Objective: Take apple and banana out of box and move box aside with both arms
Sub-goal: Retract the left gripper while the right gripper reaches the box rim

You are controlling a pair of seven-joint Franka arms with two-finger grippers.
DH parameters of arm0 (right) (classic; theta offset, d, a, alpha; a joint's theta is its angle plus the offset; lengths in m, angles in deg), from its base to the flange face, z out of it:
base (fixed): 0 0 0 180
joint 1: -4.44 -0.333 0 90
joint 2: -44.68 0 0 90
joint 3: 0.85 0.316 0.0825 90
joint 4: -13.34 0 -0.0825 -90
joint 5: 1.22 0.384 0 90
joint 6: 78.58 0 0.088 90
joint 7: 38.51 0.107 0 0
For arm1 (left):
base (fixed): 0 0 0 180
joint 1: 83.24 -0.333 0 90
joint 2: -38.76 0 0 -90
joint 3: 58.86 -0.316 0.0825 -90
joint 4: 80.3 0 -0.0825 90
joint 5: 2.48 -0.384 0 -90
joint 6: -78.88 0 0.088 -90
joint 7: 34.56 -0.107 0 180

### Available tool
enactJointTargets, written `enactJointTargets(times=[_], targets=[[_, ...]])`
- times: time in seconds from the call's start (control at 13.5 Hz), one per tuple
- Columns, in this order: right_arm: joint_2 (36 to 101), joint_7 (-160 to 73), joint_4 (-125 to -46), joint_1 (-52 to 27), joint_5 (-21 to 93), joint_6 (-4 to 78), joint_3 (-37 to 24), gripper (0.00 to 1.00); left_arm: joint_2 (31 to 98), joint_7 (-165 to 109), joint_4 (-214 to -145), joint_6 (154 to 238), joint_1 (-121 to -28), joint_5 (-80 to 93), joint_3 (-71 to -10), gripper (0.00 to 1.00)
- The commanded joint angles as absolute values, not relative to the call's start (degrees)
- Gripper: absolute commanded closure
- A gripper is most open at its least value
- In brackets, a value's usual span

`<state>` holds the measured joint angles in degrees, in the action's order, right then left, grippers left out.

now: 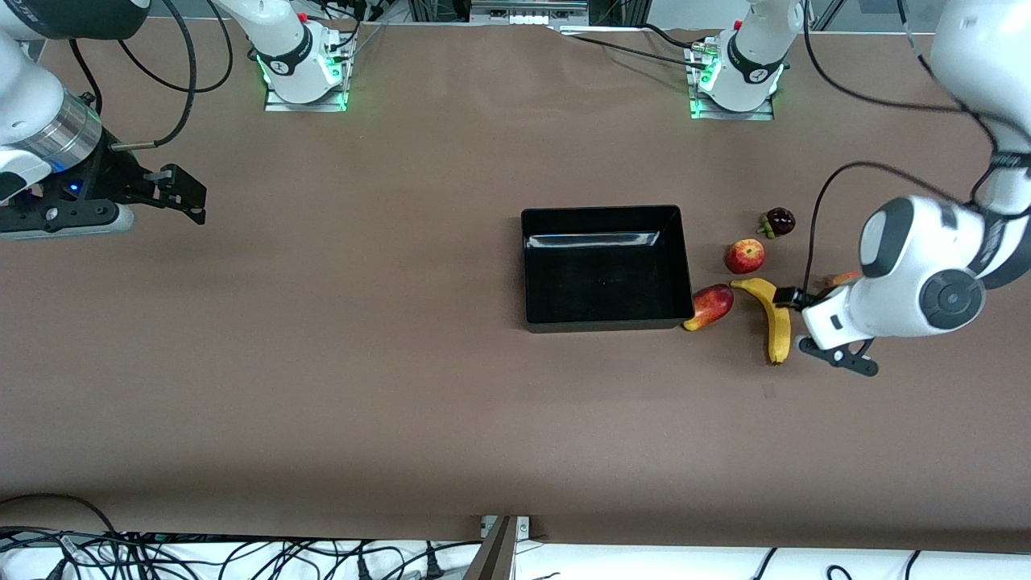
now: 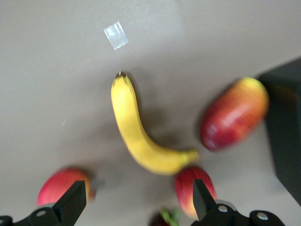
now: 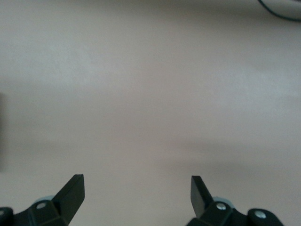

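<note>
Banana (image 1: 775, 316) lies nearest the camera, flat on the brown bench (image 1: 322, 362), curved, its stem end close to one apple (image 1: 744, 256); a small pale tape patch (image 2: 115, 35) sits on the bench just off its tip.

Across the view from the right arm's end: right claw (image 1: 187, 193) waits up over bare bench, well apart from everything; fingers (image 3: 71, 189) spread wide, nothing between them.

Black box (image 1: 606, 267) sits mid-bench, nothing in it.

Mango (image 1: 710, 307) lies just beside the box's near corner toward the left arm's end; touching or not, can't tell.

That apple sits farther from the camera than the banana. Mangosteen (image 1: 778, 221) is farther again, near the apple.

Second apple (image 1: 843, 279) mostly hidden by the left arm in the front view; left wrist view shows it (image 2: 62, 186) on the bench, beside the banana and apart from it.

Left claw (image 1: 809, 322) hangs over the banana and the two apples; fingers (image 2: 73, 201) wide apart, holding nothing.
</note>
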<state>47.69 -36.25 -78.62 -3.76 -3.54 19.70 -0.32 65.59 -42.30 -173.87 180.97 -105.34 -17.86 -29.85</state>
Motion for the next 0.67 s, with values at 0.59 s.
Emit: enactJointTargets(times=[0.59], targets=[[66.54,-33.35,-77.45,-20.67,1.66,30.28,1.26,0.00,47.11,-34.03,-164.76,160.62,-106.61,-7.93,-27.04,0.00]])
